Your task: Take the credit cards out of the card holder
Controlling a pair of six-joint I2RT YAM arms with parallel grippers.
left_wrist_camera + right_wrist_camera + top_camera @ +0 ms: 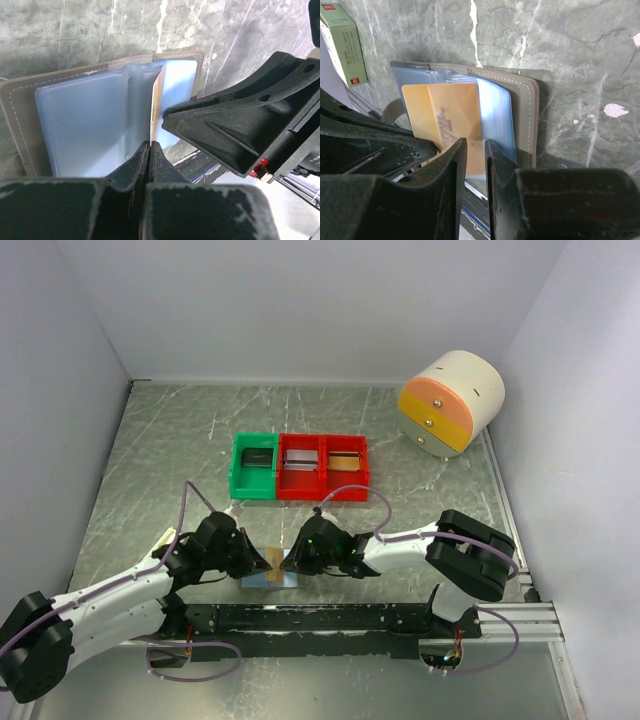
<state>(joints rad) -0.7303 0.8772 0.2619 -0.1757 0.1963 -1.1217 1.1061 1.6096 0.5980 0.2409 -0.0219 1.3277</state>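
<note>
Grey card holder (525, 120), pale stitching round its edge, pale blue see-through pockets, and an orange-tan credit card (452, 115)! Farther off, green bin (254, 494) left, red bins (323, 495) right. Table (170, 440) grey-green, white-veined marble.

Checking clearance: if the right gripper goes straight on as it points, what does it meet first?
Probably the credit card on the card holder, just ahead of the right gripper; depth is unclear.

Top cam high, rear; wrist cams close (opposing), sharing card holder (85, 125).
</note>
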